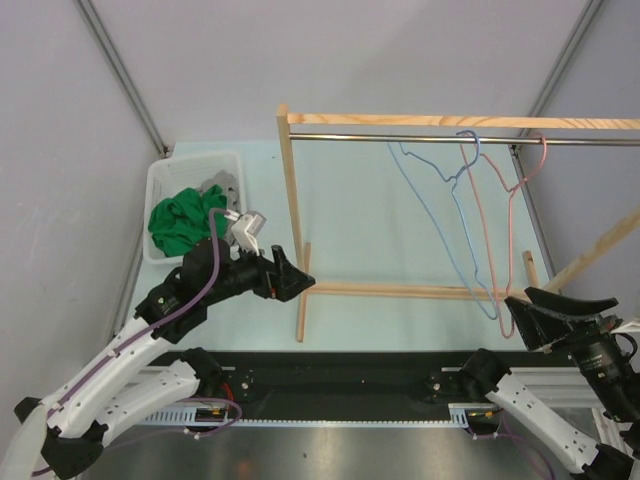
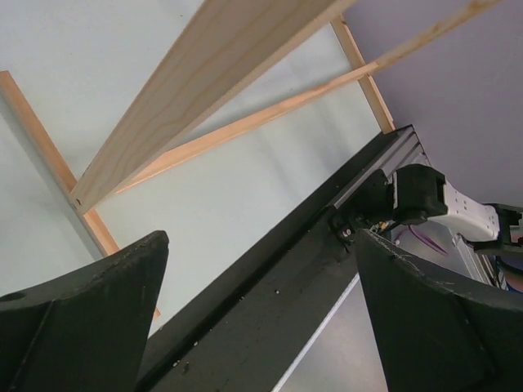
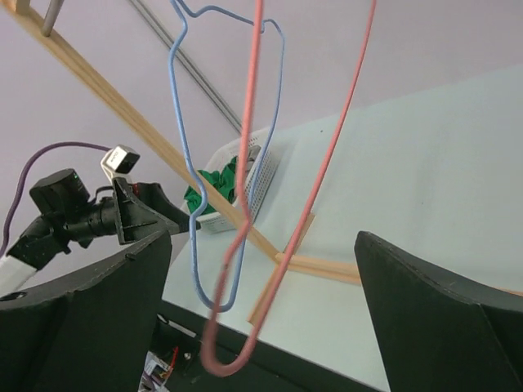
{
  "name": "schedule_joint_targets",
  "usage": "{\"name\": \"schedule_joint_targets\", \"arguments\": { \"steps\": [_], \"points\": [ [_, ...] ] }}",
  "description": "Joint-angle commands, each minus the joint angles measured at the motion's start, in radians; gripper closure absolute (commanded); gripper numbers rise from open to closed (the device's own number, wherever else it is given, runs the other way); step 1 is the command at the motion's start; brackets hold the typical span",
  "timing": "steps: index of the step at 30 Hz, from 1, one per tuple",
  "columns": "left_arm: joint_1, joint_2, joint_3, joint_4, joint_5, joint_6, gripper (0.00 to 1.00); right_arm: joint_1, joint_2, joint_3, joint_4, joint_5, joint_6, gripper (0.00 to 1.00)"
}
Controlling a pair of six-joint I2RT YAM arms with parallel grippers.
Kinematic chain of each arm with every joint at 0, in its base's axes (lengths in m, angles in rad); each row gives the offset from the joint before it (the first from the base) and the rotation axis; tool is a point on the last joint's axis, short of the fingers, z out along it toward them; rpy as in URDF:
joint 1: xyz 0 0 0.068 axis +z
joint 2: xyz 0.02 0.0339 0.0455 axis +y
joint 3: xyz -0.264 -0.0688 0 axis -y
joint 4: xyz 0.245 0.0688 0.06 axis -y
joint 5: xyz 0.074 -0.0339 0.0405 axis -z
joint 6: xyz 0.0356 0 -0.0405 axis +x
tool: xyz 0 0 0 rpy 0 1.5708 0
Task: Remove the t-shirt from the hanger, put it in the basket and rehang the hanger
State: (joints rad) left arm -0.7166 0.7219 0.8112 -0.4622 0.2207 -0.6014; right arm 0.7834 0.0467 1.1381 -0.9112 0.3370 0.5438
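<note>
The green t-shirt [image 1: 180, 220] lies crumpled in a white basket [image 1: 160, 180] at the left, off any hanger; it also shows in the right wrist view [image 3: 214, 184]. A blue hanger [image 1: 440, 215] and a pink hanger [image 1: 492, 225] hang bare from the rack's metal rod [image 1: 400, 138]. My left gripper [image 1: 296, 278] is open and empty beside the rack's left post [image 1: 292, 200]. My right gripper [image 1: 535, 312] is open, just right of the pink hanger's lower end. In the right wrist view the pink hanger [image 3: 274, 269] hangs between the open fingers, untouched, with the blue hanger [image 3: 184, 147] behind.
The wooden rack's base rail [image 1: 400, 290] runs across the table, with a slanted brace [image 1: 600, 250] at the right. Grey cloth [image 1: 222, 185] lies in the basket behind the t-shirt. The left wrist view shows the rack post [image 2: 204, 90] and the black mounting rail [image 2: 270, 286].
</note>
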Motion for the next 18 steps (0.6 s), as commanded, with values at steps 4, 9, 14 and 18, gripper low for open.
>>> {"name": "schedule_joint_targets", "arguments": {
  "steps": [4, 9, 14, 18],
  "points": [
    [-0.009, -0.025, -0.020, 0.045, 0.059, 0.026, 0.00, -0.088, -0.015, 0.071, -0.023, -0.233, -0.148, 0.00],
    [-0.009, -0.047, -0.018, 0.033, 0.075, 0.034, 0.00, -0.171, -0.015, 0.155, -0.176, -0.328, -0.202, 0.00],
    [-0.009, -0.056, -0.012, 0.013, 0.089, 0.040, 0.00, -0.285, -0.013, 0.200, -0.227, -0.531, -0.217, 0.00],
    [-0.009, -0.076, -0.021, 0.019, 0.117, 0.032, 0.00, -0.415, -0.008, 0.086, -0.125, -0.850, -0.154, 0.00]
  ]
}}
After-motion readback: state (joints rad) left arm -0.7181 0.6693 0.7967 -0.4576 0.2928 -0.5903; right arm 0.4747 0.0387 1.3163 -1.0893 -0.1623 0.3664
